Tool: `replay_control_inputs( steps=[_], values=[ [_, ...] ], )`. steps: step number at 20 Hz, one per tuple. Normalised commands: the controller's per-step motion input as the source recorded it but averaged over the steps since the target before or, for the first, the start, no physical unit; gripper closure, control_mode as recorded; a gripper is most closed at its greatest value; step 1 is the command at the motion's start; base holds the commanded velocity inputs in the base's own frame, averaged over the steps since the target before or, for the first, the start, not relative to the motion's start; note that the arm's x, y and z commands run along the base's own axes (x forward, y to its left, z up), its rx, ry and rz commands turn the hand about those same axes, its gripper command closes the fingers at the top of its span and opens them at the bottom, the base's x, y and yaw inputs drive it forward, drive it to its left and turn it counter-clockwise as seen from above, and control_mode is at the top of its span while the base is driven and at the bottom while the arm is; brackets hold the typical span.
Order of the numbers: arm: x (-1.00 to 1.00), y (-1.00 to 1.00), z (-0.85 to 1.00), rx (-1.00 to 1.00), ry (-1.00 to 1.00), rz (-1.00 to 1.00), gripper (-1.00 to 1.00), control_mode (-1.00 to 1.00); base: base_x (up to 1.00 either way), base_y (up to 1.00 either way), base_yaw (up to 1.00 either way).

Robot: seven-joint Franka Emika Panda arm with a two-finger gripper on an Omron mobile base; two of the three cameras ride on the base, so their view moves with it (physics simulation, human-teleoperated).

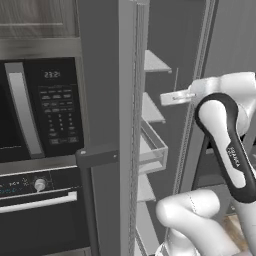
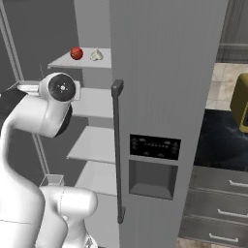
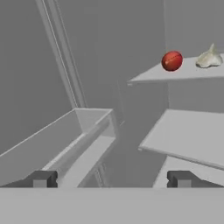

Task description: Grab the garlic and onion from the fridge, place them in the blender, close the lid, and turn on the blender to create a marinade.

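Observation:
The fridge [image 2: 164,87] stands open, with my arm reaching between its doors. A round red onion [image 3: 172,61] and a white garlic bulb [image 3: 209,58] lie side by side on an upper white shelf [image 3: 153,75]. The right base view shows the onion [image 2: 76,53] and the garlic [image 2: 97,54] too. My gripper [image 3: 113,180] is open with nothing between its fingers. It sits below and to the left of that shelf, well short of both. The blender and the lid are out of view.
A clear door bin [image 3: 57,144] sits close at the gripper's left, and lower shelves [image 3: 192,135] at its right. The open left door [image 1: 107,125] stands beside a black microwave [image 1: 45,105] and oven [image 1: 40,200]. Counter, drawers [image 2: 218,203] and a yellow object [image 2: 240,104] lie right of the fridge.

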Motion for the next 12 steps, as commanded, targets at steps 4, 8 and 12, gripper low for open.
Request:
replay_control_inputs(
  steps=[4, 8, 12],
  values=[
    [-0.48, 0.19, -0.53, 0.0, 0.02, 0.25, -1.0, -1.0, 0.0, 0.0, 0.0],
    [-0.25, 0.74, 0.0, 0.0, 0.03, 0.12, -1.0, -1.0, 0.0, 0.0, 0.0],
    [-0.15, 0.95, -0.02, 0.0, 0.0, 0.05, -1.0, -1.0, 0.0, 0.0, 0.0]
  ],
)
